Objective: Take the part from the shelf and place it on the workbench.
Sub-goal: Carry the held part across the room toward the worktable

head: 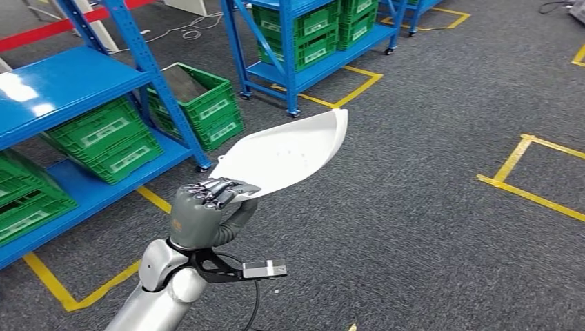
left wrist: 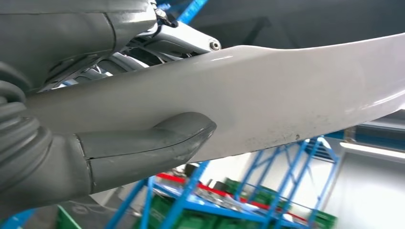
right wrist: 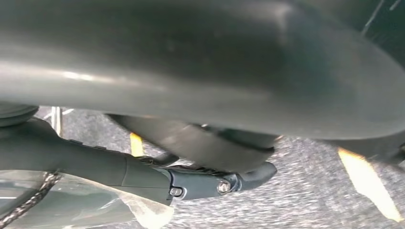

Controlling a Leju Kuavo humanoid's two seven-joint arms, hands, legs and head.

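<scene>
Grey carpet, blue shelving behind. Left hand (head: 207,210) clamps the curved white plastic panel (head: 290,153) by one end; long overhang beyond the fingers could lever it loose. Can't tell right hand's state.

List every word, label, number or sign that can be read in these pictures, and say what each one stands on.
No text can be read.
White labels on the green plastic crates on the blue metal shelves: too small and blurred to read.
Small orange mark on the back of the grey left hand: too small to read.
White curved plastic part held by that hand: a few small dark dots, no lettering.
Yellow tape lines on the grey carpet floor: markings only, no words.
</scene>
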